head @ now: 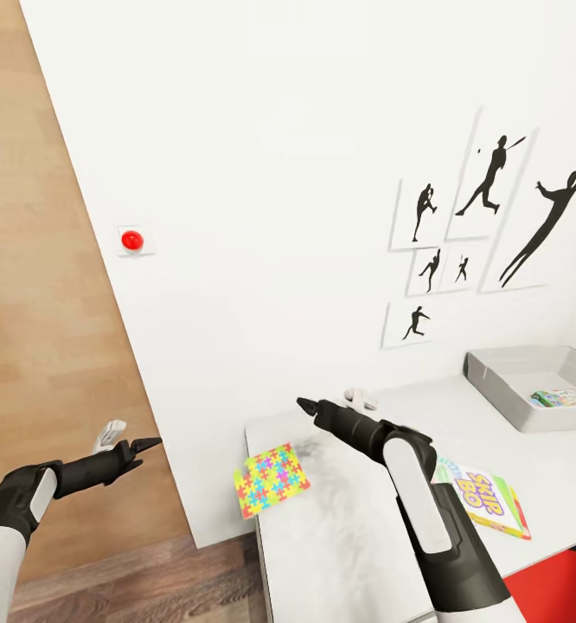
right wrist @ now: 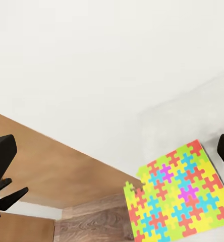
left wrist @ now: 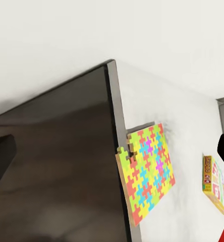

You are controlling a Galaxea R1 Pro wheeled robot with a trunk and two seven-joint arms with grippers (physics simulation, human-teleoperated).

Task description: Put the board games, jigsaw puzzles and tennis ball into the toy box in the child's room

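Note:
A many-coloured jigsaw puzzle lies at the white table's left edge, one corner past it. A "Skip-Bo" board game lies on the table beside my right forearm. At the back right stands the grey toy box with a board game inside. My right gripper hovers over the table just beyond the puzzle, its fingers wide apart and empty. Left of the table, over the floor, my left gripper is open with fingers spread. The tennis ball is out of view.
A white wall rises right behind the table, with black sports silhouettes and a red button on it. Wooden floor spreads to the left. Something red sits beneath the table's near right corner.

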